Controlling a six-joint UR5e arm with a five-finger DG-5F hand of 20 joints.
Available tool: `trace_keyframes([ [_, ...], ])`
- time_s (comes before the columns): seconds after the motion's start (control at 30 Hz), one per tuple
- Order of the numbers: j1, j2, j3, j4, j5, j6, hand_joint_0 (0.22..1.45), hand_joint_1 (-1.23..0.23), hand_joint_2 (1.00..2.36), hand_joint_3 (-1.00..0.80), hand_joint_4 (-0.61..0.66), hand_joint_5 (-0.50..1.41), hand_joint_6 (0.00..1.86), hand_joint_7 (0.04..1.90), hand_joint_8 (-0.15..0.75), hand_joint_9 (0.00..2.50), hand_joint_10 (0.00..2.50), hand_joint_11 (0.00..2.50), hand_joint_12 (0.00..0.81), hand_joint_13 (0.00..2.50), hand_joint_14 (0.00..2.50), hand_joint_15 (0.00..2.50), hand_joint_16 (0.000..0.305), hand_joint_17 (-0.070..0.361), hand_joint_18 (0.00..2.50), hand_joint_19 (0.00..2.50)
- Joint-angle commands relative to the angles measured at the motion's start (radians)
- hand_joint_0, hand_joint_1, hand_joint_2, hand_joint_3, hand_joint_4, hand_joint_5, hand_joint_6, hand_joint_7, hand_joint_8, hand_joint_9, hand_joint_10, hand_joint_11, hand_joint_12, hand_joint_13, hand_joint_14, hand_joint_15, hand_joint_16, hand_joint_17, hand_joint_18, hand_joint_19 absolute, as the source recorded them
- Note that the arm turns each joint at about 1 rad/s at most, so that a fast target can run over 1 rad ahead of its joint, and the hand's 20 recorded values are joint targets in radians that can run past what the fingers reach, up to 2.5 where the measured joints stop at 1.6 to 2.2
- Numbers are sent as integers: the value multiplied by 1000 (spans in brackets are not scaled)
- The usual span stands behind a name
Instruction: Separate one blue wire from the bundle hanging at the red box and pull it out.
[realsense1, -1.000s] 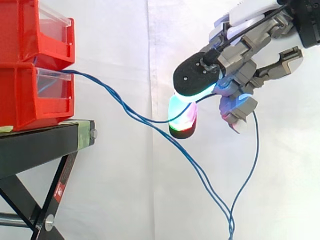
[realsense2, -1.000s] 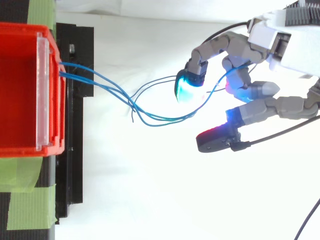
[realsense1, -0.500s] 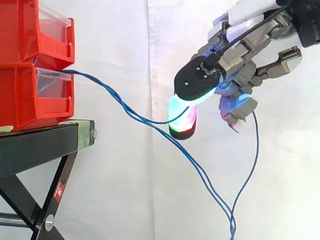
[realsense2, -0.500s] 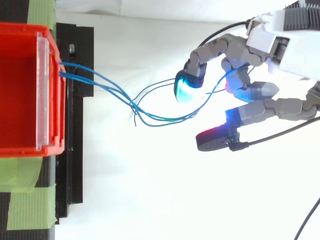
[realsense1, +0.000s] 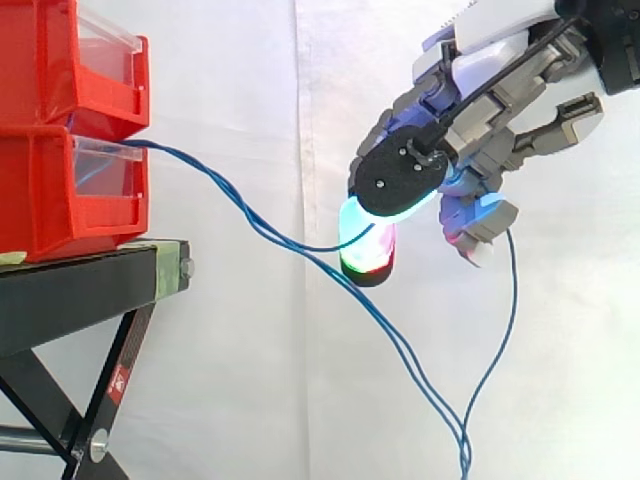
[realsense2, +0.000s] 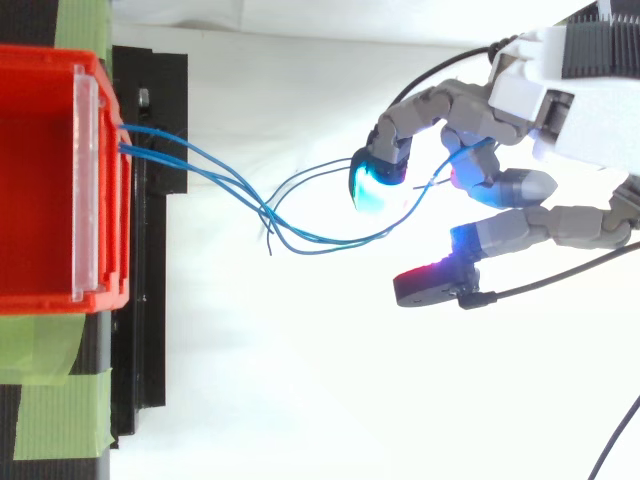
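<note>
One blue wire (realsense1: 320, 245) sags rightward into hand (realsense1: 480, 110).

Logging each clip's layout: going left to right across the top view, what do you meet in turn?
Red plastic bin → black metal stand → thin blue wires → grey-and-white robot hand.

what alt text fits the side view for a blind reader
A robot hand at upper right curls its glowing fingers round one blue wire, held apart from a bundle. The bundle leaves the lower red box on a black stand at left and sags to the bottom edge.
</note>
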Motion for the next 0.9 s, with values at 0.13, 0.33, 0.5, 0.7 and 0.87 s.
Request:
trace_keyframes([
  [0.13,0,0,1,2,1,-53,622,-804,1009,-383,177,-194,867,792,272,845,2349,1206,374,1144,448,1620,49,109,927,807],
  [0.33,0,0,-1,2,3,-50,611,-761,1013,-334,161,-193,881,794,282,853,2371,1195,370,1149,485,1609,49,109,946,825],
  [0.5,0,0,1,2,3,-39,591,-736,1018,-249,138,-192,898,791,286,862,2380,1212,382,1159,533,1575,49,110,958,840],
  [0.7,0,0,-1,2,3,-36,601,-726,1008,-135,123,-176,927,754,335,874,2500,1030,448,1168,765,1372,59,132,1059,784],
  [0.87,0,0,-1,2,1,-36,584,-723,1095,-87,72,-159,931,768,364,895,2500,941,481,1177,881,1268,63,143,1115,756],
])
